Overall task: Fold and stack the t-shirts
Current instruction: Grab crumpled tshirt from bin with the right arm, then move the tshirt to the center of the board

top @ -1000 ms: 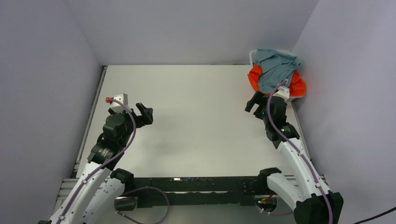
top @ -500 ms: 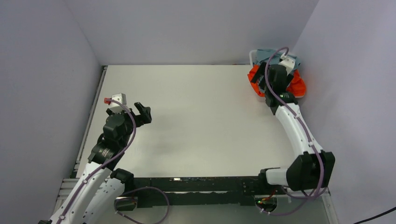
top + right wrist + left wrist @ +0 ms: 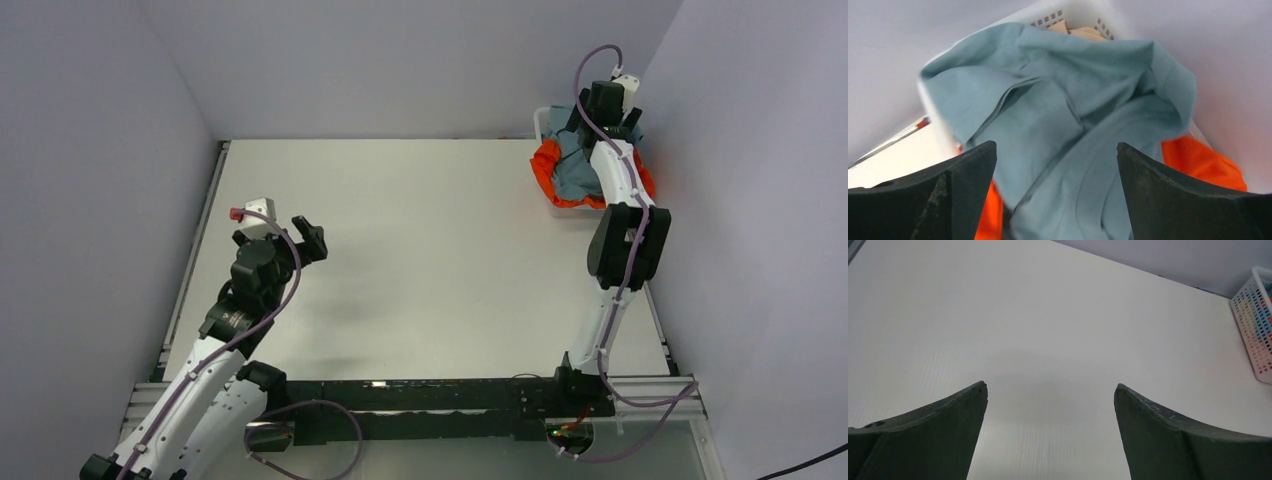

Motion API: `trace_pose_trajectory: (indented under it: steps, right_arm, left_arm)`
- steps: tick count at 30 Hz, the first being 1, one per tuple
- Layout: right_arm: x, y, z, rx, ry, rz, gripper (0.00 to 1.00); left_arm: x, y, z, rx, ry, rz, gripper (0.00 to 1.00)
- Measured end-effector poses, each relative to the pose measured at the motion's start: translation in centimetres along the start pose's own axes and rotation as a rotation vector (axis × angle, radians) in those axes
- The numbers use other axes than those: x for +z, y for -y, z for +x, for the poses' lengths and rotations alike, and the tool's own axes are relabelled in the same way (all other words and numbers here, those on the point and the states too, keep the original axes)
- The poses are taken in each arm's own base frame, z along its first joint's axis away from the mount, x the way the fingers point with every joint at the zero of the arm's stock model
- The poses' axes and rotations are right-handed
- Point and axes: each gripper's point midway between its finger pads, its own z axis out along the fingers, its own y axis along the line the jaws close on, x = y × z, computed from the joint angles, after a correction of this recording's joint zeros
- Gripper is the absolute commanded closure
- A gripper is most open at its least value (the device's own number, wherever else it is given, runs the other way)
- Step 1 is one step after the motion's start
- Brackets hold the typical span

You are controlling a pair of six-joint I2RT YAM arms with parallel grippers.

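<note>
A crumpled blue-grey t-shirt (image 3: 1068, 115) lies on top of an orange t-shirt (image 3: 1205, 165) in the white mesh basket (image 3: 545, 125) at the table's far right corner. In the top view the blue-grey shirt (image 3: 577, 172) and orange shirt (image 3: 545, 165) show beside the right arm. My right gripper (image 3: 1055, 150) hangs open just above the blue-grey cloth, nothing between its fingers. At the left of the table my left gripper (image 3: 1050, 387) stands open over bare white surface (image 3: 1048, 330).
Grey walls close in the table on the left, back and right. The basket (image 3: 1260, 325) shows at the right edge of the left wrist view. A pale beige cloth (image 3: 1088, 31) peeks from the basket's far side. A black rail (image 3: 430, 400) runs along the near edge.
My right arm has stretched from mid-table out over the basket, gripper now above the blue-grey shirt. The left arm has barely shifted.
</note>
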Motion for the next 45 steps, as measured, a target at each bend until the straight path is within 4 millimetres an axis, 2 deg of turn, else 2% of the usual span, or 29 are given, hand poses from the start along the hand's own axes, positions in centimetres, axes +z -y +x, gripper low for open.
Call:
trace_pose_trajectory:
  steps: [2, 5, 8, 10, 16, 20, 24, 29, 33, 36, 39, 42, 45]
  right_arm:
    - [2.2, 0.1, 0.6, -0.022, -0.012, 0.014, 0.17]
    - [4.8, 0.0, 2.1, -0.061, -0.040, 0.025, 0.37]
    - [6.3, -0.1, 3.8, -0.098, -0.077, 0.034, 0.70]
    - [6.6, 0.0, 4.5, -0.114, -0.093, 0.039, 1.00]
    - [6.3, -0.2, 3.9, -0.120, -0.079, 0.028, 1.00]
    - [5.1, -0.1, 2.0, -0.118, -0.048, 0.031, 1.00]
    - [2.0, 0.4, -2.8, -0.103, 0.047, 0.040, 1.00]
    - [-4.6, 2.1, -12.3, -0.045, 0.275, 0.072, 1.00]
    - [-9.5, 3.1, -18.4, 0.014, 0.440, 0.066, 1.00]
    - [-12.6, 2.9, -21.4, 0.043, 0.522, 0.014, 1.00]
    - [-14.9, 2.1, -23.2, 0.064, 0.570, -0.064, 1.00]
    - [-17.3, 0.5, -24.6, 0.084, 0.592, -0.175, 1.00]
    - [-20.8, -2.7, -24.9, 0.066, 0.581, -0.293, 1.00]
  left_arm:
    - [0.2, 0.0, 0.3, 0.001, -0.004, -0.002, 0.01]
    - [0.6, 0.0, 0.5, 0.004, -0.010, -0.007, 0.01]
    - [0.9, -0.3, 1.0, 0.012, -0.026, -0.022, 0.01]
    - [1.2, -0.4, 1.3, 0.017, -0.038, -0.029, 0.01]
    - [1.3, -0.4, 1.6, 0.020, -0.048, -0.034, 0.01]
    - [1.3, -0.4, 1.6, 0.019, -0.048, -0.031, 0.01]
    - [1.2, -0.3, 1.5, 0.016, -0.044, -0.026, 0.01]
    - [1.0, -0.1, 1.3, 0.010, -0.040, -0.012, 0.01]
    - [1.0, 0.0, 1.3, 0.009, -0.040, -0.006, 0.01]
    - [1.0, 0.1, 1.3, 0.008, -0.041, -0.003, 0.01]
    - [0.9, 0.2, 1.2, 0.003, -0.039, 0.003, 0.01]
    - [0.8, 0.4, 1.2, -0.001, -0.038, 0.013, 0.01]
    - [0.7, 0.6, 1.0, 0.004, -0.034, 0.025, 0.01]
